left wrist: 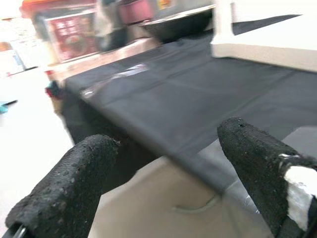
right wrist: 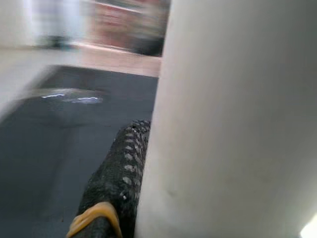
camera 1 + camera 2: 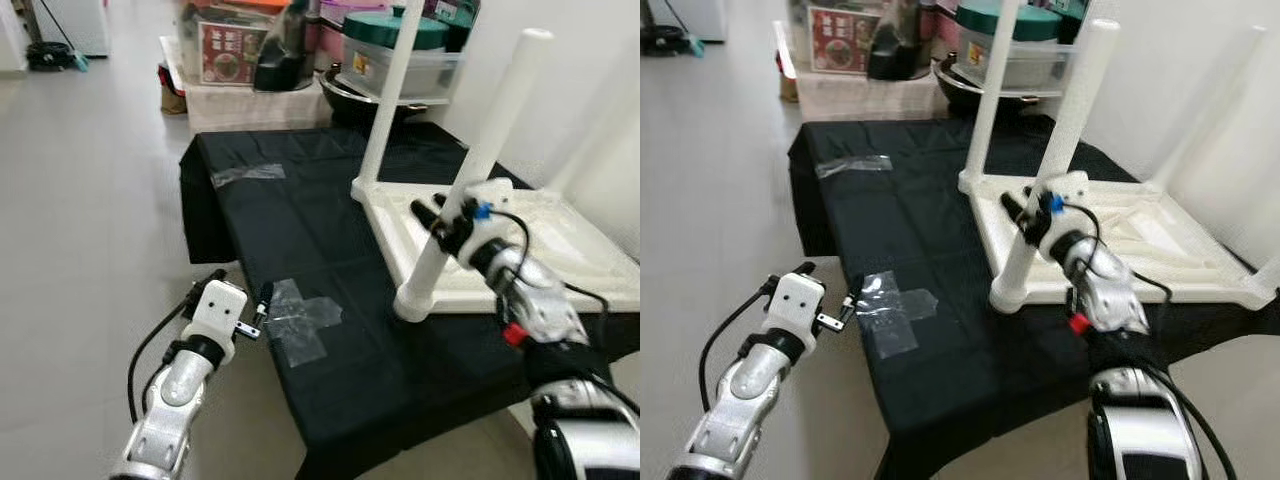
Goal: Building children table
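White table [image 3: 560, 250] lies upside down on black tabletop [image 3: 300, 220]. Right gripper [image 3: 440, 222] pinches near leg [image 3: 470, 180] mid-height. Leg looks light, stiff, smooth plastic; low grip near socket likely steadier. Left gripper [image 3: 262, 308] spread, idle at tabletop edge.

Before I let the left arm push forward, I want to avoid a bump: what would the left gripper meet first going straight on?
Most likely the edge of the black cloth over the low table, near the clear tape patch. The left gripper is open and points at it; depth is uncertain.

Right tool [image 3: 440, 222] partly hidden behind table leg [image 3: 478, 170]; shelf clutter [image 3: 300, 40] blurred
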### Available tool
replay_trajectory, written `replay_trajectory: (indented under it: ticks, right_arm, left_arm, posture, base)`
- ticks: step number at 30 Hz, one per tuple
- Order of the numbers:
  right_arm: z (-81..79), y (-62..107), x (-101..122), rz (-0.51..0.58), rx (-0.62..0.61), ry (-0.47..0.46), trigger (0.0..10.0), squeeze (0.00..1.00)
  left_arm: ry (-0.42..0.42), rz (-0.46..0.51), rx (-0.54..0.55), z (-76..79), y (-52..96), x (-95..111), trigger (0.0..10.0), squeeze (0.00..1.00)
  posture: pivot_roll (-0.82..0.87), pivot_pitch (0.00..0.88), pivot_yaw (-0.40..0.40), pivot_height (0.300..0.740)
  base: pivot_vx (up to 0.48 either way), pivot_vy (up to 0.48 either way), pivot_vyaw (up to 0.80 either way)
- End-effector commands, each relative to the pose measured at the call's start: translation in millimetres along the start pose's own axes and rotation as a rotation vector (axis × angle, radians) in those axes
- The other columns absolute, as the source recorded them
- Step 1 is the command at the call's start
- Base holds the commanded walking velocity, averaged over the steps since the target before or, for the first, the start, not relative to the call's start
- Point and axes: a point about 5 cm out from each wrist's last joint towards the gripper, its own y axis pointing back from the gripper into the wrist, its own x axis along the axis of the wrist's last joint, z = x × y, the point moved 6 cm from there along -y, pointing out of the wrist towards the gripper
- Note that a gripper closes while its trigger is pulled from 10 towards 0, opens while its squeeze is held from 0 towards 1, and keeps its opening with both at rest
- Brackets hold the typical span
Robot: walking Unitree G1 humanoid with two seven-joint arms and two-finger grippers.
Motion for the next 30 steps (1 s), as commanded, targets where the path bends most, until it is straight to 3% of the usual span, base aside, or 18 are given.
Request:
replay_trajectory:
  ticks: [1,2,3,6,11,12,13,15,16,17,20,21,25,26,27,28,29,30]
  right_arm:
    - [57.3,16.9,-30,-0.129,-0.342,0.154,0.0,0.0]
    - [66.0,27.7,-37,-0.141,-0.473,0.125,0.0,0.0]
    - [59.3,35.7,-42,-0.138,-0.519,0.093,0.0,0.0]
    - [14.5,46.4,-39,-0.096,-0.462,0.063,0.0,0.0]
    - [-2.0,48.3,-39,-0.098,-0.415,0.048,0.0,0.0]
    - [-21.5,48.8,-44,-0.122,-0.343,0.022,3.3,0.0]
    - [-35.6,46.5,-47,-0.135,-0.293,0.012,10.0,0.0]
    - [-35.6,46.5,-47,-0.135,-0.293,0.012,10.0,0.0]
    - [-38.9,40.3,-37,-0.082,-0.241,-0.025,10.0,0.29]
    - [-35.8,31.6,-24,-0.022,-0.186,-0.054,10.0,1.0]
    - [-28.6,25.7,-10,0.028,-0.168,-0.065,10.0,1.0]
    - [-25.6,21.5,6,0.069,-0.126,-0.1,10.0,0.0]
    - [-29.0,18.1,22,0.11,-0.032,-0.15,10.0,0.0]
    - [-37.2,18.0,39,0.169,0.094,-0.152,10.0,0.0]
    - [-37.2,18.0,39,0.169,0.094,-0.152,10.0,0.0]
    - [-49.3,20.8,47,0.192,0.244,-0.137,10.0,0.0]
    - [-72.1,32.0,44,0.19,0.45,-0.089,8.3,0.0]
    - [-72.1,32.0,44,0.19,0.45,-0.089,8.3,0.0]
  left_arm:
    - [-0.002,-0.007,-0.017,4.9,0.9,-2,10.0,0.0]
    - [0.0,-0.005,-0.023,7.4,-0.1,-1,10.0,0.0]
    - [0.001,-0.003,-0.027,8.7,-0.8,0,10.0,0.0]
    - [0.001,-0.005,-0.021,5.3,-1.2,0,10.0,0.0]
    - [0.002,-0.007,-0.016,4.1,-1.3,-1,10.0,0.0]
    - [0.004,-0.008,-0.013,3.7,-1.4,-1,10.0,0.0]
    - [0.006,-0.007,-0.013,4.2,-1.6,-1,10.0,0.0]
    - [0.006,-0.007,-0.013,4.2,-1.6,-1,10.0,0.0]
    - [0.007,-0.007,-0.014,5.1,-1.5,-1,10.0,0.0]
    - [0.008,-0.008,-0.013,5.0,-1.4,-2,10.0,0.0]
    - [0.008,-0.008,-0.011,4.6,-1.4,-2,10.0,0.0]
    - [0.008,-0.008,-0.01,4.0,-1.5,-2,10.0,0.0]
    - [0.008,-0.007,-0.008,3.6,-1.6,-2,10.0,0.0]
    - [0.007,-0.006,-0.008,3.4,-1.8,-2,10.0,0.0]
    - [0.007,-0.006,-0.008,3.4,-1.8,-2,10.0,0.0]
    - [0.006,-0.005,-0.008,3.4,-2.0,-2,10.0,0.0]
    - [0.004,-0.004,-0.009,3.1,-2.4,-1,10.0,0.0]
    - [0.004,-0.004,-0.009,3.1,-2.4,-1,10.0,0.0]
  posture:
    - [0.03,0.0,-0.137,0.74]
    - [0.03,0.0,-0.137,0.74]
    - [0.04,0.0,-0.135,0.74]
    - [0.03,0.0,-0.133,0.74]
    - [0.03,0.0,-0.136,0.74]
    - [0.03,0.0,-0.135,0.74]
    - [0.03,0.0,-0.135,0.74]
    - [0.03,0.0,-0.135,0.74]
    - [0.03,0.0,-0.136,0.74]
    - [0.03,0.0,-0.14,0.74]
    - [0.03,0.0,-0.14,0.74]
    - [0.03,0.0,-0.142,0.74]
    - [0.03,0.0,-0.142,0.74]
    - [0.03,0.0,-0.141,0.74]
    - [0.03,0.0,-0.141,0.74]
    - [0.03,0.0,-0.141,0.74]
    - [0.04,0.0,-0.145,0.74]
    - [0.04,0.0,-0.145,0.74]
  base:
    - [0.0,0.0,0.0]
    - [0.0,0.0,0.0]
    - [0.0,0.0,0.0]
    - [0.0,0.0,0.0]
    - [0.0,0.0,0.0]
    - [0.0,0.0,0.0]
    - [0.0,0.0,0.0]
    - [0.0,0.0,0.0]
    - [0.0,0.0,0.0]
    - [0.0,0.0,0.0]
    - [0.0,0.0,0.0]
    - [0.0,0.0,0.0]
    - [0.0,0.0,0.0]
    - [0.0,0.0,0.0]
    - [0.0,0.0,0.0]
    - [0.0,0.0,0.0]
    - [0.0,0.0,0.0]
    - [0.0,0.0,0.0]
